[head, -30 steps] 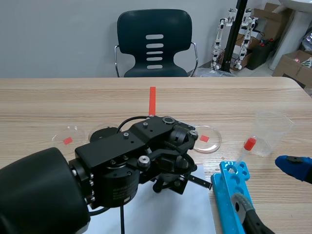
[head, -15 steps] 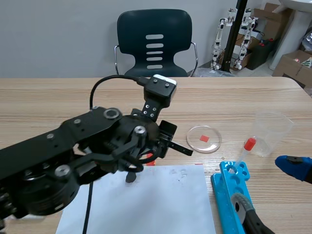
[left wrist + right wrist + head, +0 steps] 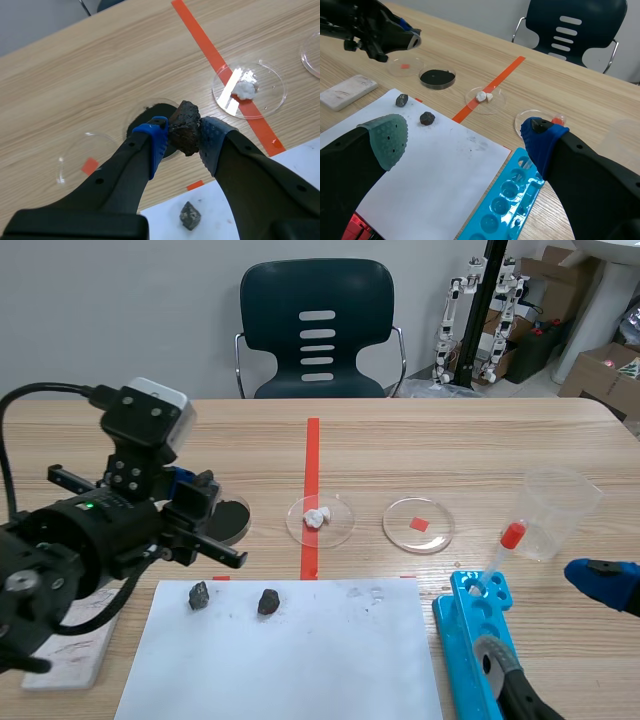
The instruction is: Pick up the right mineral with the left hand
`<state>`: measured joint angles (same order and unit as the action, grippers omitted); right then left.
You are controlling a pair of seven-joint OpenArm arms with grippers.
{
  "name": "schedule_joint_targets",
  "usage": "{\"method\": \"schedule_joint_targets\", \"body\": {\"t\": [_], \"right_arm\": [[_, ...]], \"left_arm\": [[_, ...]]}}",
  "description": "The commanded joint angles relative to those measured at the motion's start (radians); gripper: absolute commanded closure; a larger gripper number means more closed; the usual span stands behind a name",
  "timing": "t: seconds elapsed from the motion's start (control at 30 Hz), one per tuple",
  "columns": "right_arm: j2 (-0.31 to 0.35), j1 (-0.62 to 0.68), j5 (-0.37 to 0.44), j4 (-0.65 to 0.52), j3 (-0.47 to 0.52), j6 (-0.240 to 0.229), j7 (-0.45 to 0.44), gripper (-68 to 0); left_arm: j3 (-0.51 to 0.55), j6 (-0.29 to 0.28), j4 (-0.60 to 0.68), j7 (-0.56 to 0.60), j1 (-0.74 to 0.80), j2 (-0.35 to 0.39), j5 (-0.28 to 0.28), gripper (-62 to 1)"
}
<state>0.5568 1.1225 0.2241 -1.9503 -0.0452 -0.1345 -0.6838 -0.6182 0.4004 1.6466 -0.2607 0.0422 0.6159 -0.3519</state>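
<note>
Scene view: a grey stone [image 3: 198, 595] and a darker stone [image 3: 268, 601] lie on white paper [image 3: 320, 660] by the desk's [image 3: 480, 440] near edge.

Left wrist view: the left gripper [image 3: 182, 136] clamps a dark mineral [image 3: 184, 125], with a black dish [image 3: 152, 111] showing behind it.

Right wrist view: the right gripper [image 3: 465, 137] gapes wide by the blue tube rack.

A pale wooden table [image 3: 480, 450] fills the frame, an orange-red tape line running up its centre. A white paper sheet [image 3: 300, 660] lies at lower centre. Above it three shallow dishes stand in a row: a dish of black powder [image 3: 232, 519] at centre left, a clear dish with white lumps [image 3: 342, 530] on the tape line, and a clear dish over a red square [image 3: 440, 535] to its right. A fourth clear dish [image 3: 406, 66] sits just left of the black one. A clear plastic cup [image 3: 558, 510] stands at right, a blue tube rack [image 3: 465, 640] at lower right, a white slab [image 3: 347, 91] at lower left.
</note>
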Motion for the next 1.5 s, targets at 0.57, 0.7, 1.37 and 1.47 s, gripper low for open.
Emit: {"method": "schedule_joint_targets", "body": {"t": [0.57, 0.7, 1.37, 1.47], "right_arm": [[0.0, -0.009, 0.003, -0.006, 0.011, 0.003, -0.019, -47.5], [0.0, -0.009, 0.003, -0.006, 0.011, 0.003, -0.019, -47.5], [0.0, -0.009, 0.003, -0.006, 0.011, 0.003, -0.019, -47.5], [0.0, -0.009, 0.003, -0.006, 0.011, 0.003, -0.019, -47.5]], "left_arm": [[0.586, -0.328, 0.239, 0.393, 0.612, 0.001, 0.069, -14.5], [0.642, -0.365, 0.25, 0.415, 0.684, -0.034, 0.119, -14.5], [0.669, -0.405, 0.251, 0.6, 0.836, -0.053, 0.222, -14.5], [0.669, -0.405, 0.251, 0.601, 0.836, -0.053, 0.222, -14.5]]}}
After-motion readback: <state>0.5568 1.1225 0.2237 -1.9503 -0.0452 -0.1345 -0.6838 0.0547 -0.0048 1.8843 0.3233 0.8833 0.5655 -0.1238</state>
